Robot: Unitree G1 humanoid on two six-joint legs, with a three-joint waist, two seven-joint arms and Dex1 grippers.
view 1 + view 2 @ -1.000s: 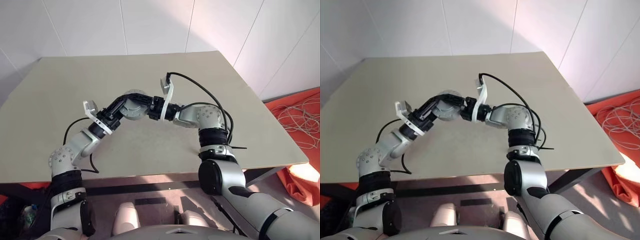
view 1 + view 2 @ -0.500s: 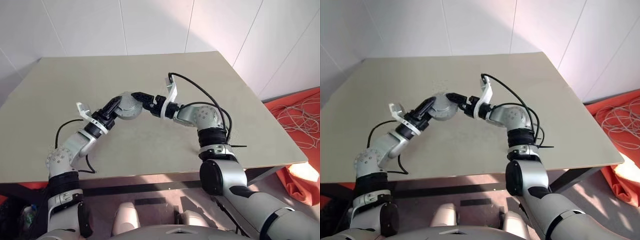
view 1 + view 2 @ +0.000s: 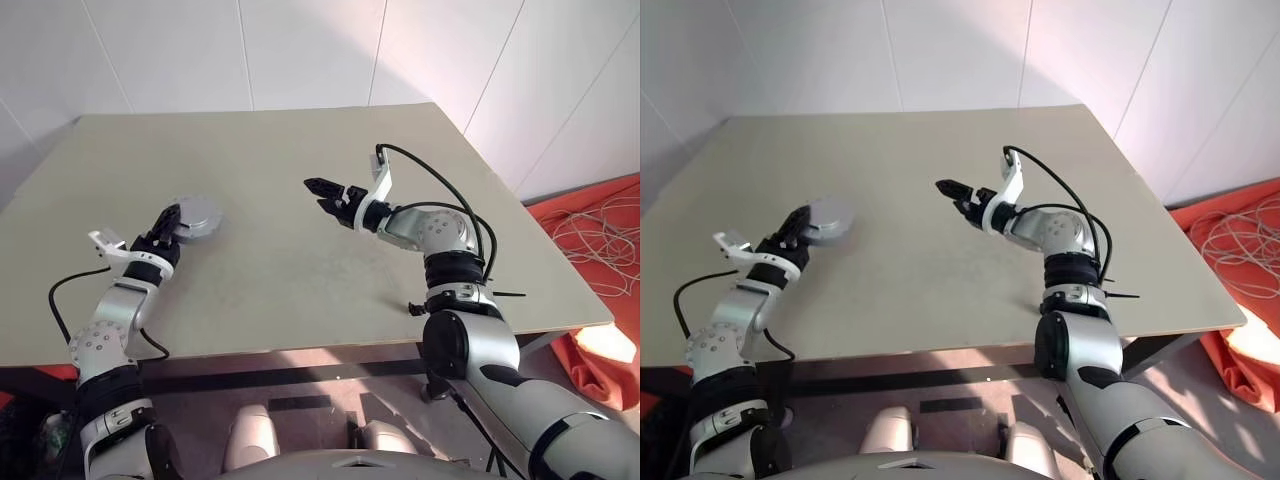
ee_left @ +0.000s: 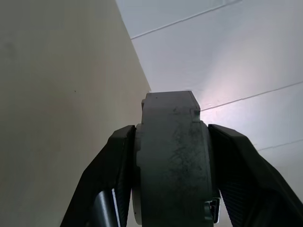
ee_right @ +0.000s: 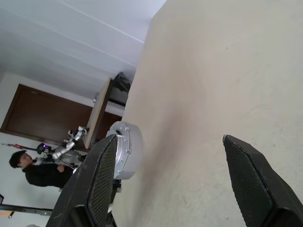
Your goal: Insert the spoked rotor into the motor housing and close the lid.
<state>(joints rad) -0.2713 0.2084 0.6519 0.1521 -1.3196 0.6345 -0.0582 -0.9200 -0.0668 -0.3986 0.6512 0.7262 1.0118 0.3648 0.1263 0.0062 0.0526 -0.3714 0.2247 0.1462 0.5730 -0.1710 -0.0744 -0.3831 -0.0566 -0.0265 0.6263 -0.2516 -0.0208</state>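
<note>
The wide beige table (image 3: 300,200) carries nothing but the arms. The left end effector (image 3: 172,222) grips a round silver-grey assembly, apparently the motor housing (image 3: 197,215) with its lid on, low over the table's left side. The right end effector (image 3: 322,190) hangs open and empty, well apart. Judging so, the task looks nearly done; next, set it down. The right wrist view shows a person (image 5: 35,171) beyond the table; the left wrist view shows the housing's rim between the fingers (image 4: 106,165).

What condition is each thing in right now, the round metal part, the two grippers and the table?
Motor housing: closed up with its lid on, held edge-on in the left gripper above the table.
Left gripper: shut on the motor housing.
Right gripper: open, holding nothing, above the middle of the table.
Table: bare top, nothing lying on it.
</note>
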